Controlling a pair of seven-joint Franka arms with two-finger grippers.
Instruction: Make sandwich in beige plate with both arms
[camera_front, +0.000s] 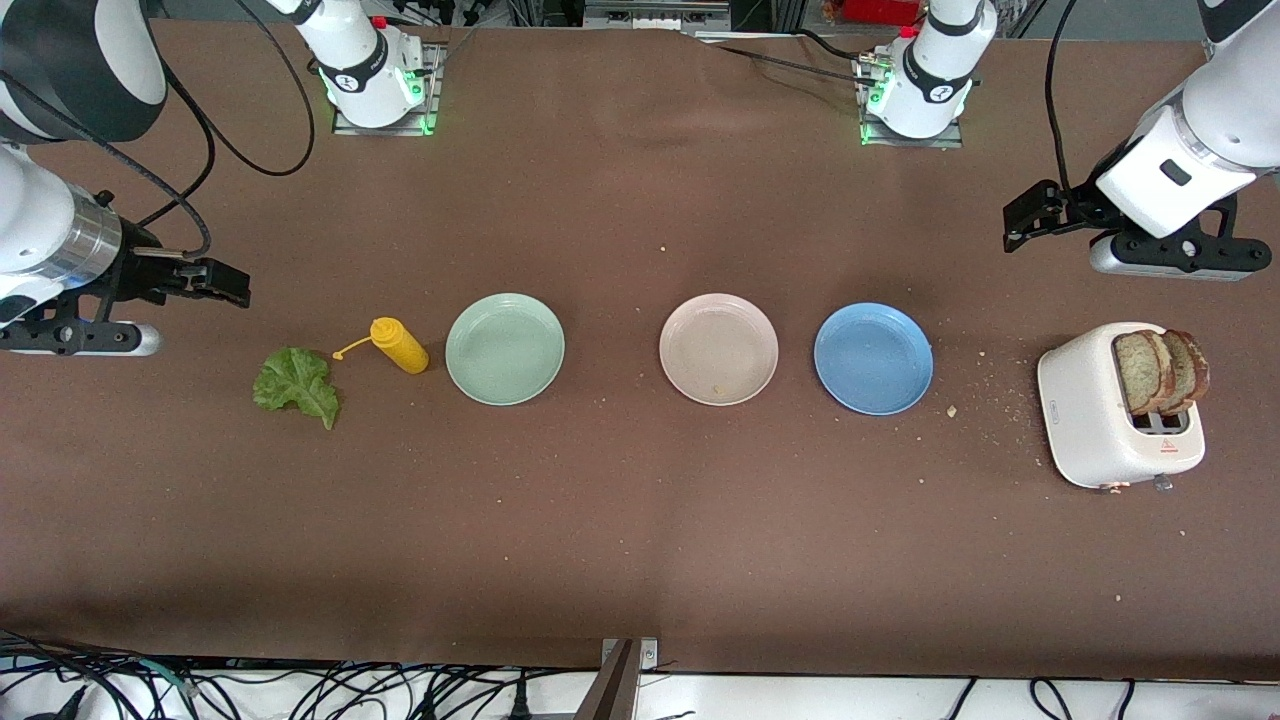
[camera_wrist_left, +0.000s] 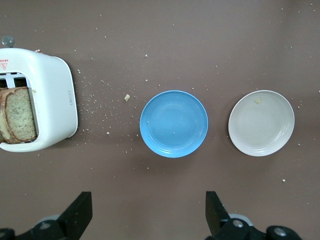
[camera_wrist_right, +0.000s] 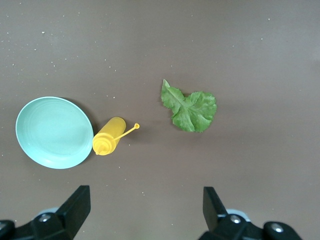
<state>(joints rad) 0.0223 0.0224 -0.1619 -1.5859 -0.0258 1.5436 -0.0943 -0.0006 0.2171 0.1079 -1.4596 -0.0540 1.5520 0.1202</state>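
Partly hidden in the toaster (camera_front: 1110, 420), two bread slices (camera_front: 1160, 372) are sticking up near the left arm's worktop edge. Centrally, the beige plate (camera_front: 718, 349) is sitting bare. Left claw (camera_wrist_left: 149, 212) and right claw (camera_wrist_right: 145, 210) are hanging spread; lettuce (camera_front: 297, 384) is lying flat.

You have three plates in a row mid-table: the beige plate (camera_front: 718, 349) sits between two others. Toward the left arm's end stands the toaster (camera_front: 1118, 410) with two bread slices (camera_front: 1160, 372) in it. At the right arm's end, the bottle (camera_front: 399, 345) lies beside the lettuce leaf (camera_front: 296, 384).
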